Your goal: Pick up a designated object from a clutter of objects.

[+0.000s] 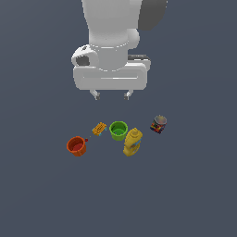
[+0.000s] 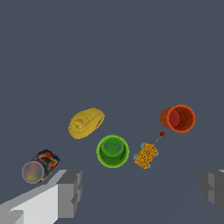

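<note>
Designated object [image 1: 159, 124]: dark multicoloured item with pale grey top, set apart at the exterior view's right end of the clutter, near the yellow bottle [image 1: 133, 141]. Approach: gripper [image 1: 111, 96] is to be shifted over it and lowered clear of the bottle. Jaws: spread wide, nothing held or touched.

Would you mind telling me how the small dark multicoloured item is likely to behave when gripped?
The multicoloured item looks cylindrical, so probably stiff with curved sides to clamp. It stands apart from the yellow bottle, so neighbours likely won't interfere. Its rounded grey top might let it roll if tipped.
</note>
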You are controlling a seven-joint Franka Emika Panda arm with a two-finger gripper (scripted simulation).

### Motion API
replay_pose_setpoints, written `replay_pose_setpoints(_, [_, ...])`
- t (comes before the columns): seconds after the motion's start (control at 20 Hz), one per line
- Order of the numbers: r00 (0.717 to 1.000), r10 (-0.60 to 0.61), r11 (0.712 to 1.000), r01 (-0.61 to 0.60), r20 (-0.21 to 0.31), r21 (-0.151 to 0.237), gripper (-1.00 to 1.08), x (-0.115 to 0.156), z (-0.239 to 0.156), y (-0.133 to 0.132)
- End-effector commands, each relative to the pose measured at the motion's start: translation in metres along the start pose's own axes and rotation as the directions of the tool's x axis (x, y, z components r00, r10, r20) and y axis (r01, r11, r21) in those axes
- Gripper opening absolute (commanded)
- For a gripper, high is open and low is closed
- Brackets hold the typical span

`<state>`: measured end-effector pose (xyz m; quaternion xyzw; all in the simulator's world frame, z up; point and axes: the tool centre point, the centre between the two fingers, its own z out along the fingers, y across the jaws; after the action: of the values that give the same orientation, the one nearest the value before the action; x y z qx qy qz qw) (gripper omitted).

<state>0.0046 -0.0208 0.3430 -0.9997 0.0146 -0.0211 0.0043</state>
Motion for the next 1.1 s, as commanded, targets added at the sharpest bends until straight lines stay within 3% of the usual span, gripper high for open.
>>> replay_pose_setpoints(0.0, [1.0,0.0,1.0,0.0,0.0,0.0,1.0,0.0,0.0,0.0])
replay_pose_setpoints(0.5, [0.998,-0.063,0.998,0.062,-0.026,-0.022,1.0,0.005,-0.006,-0.012])
replay_pose_setpoints(1.05, [0.999,-0.027,0.999,0.026,-0.022,-0.023,1.0,0.005,0.007,-0.025])
